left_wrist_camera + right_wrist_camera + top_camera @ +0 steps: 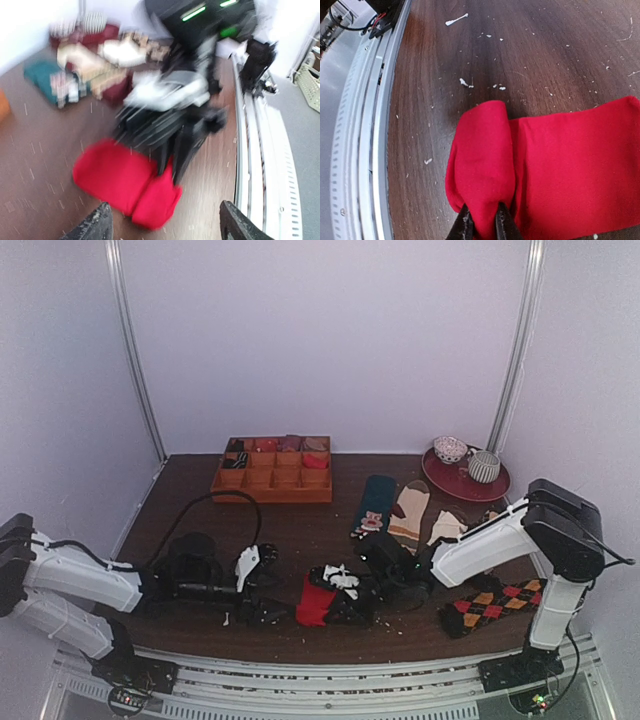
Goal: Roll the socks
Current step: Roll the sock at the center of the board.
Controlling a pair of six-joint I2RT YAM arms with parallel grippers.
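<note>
1. A dark wooden table (200,530) is viewed from above, with two white robot arms reaching in low from the near corners.
2. The socks (314,602), bright red, are found on the table near its front edge, between the two grippers.
3. In the right wrist view the socks are shown as a flat red strip, with the end nearest the metal rail (365,150) folded over into a rounded lobe.
4. The right gripper (482,222) is seen almost closed, and a pinch of red fabric at that folded end is clamped between its fingertips.
5. The left gripper (164,207) is seen spread wide, with nothing held between its fingers. The socks lie on the table just ahead of it.
6. The left wrist view is heavily blurred, and the right gripper is made out there only as a dark shape pressed onto the far side of the red fabric.
7. Small white specks (465,82) are scattered on the wood around the socks.
8. Farther back, a teal sock (375,503) and a beige sock (410,512) are laid side by side, and the argyle socks (492,602) are placed under the right arm.
9. A wooden tray (272,485) with many compartments is set at the back of the table, and a red plate (465,485) bearing two cups is set at the back right.
</note>
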